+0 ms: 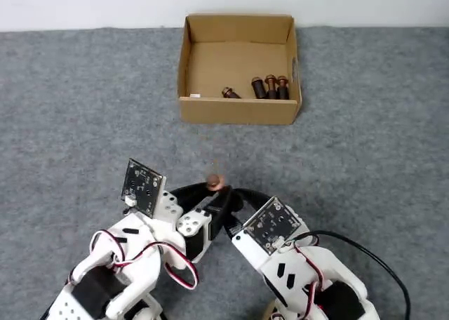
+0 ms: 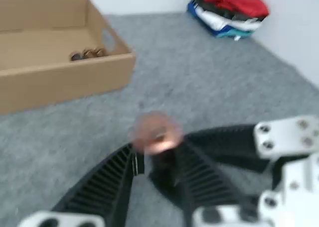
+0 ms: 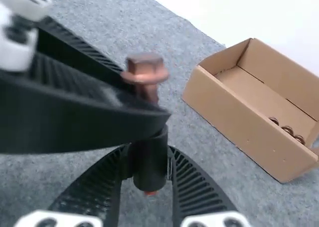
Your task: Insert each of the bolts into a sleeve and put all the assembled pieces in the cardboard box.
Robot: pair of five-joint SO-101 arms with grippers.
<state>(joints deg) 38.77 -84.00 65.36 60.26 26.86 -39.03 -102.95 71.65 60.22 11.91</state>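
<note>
Four assembled pieces (image 1: 271, 87) in the cardboard box (image 1: 238, 111); left gripper (image 2: 156, 156) is opening around another bolt (image 3: 144, 71), right gripper (image 3: 147, 173) pinches its sleeve (image 3: 147, 162).

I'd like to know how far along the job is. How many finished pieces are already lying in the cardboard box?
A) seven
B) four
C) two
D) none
B: the high view shows four assembled pieces inside the cardboard box, three side by side near one corner and one lying a little apart from them.
</note>
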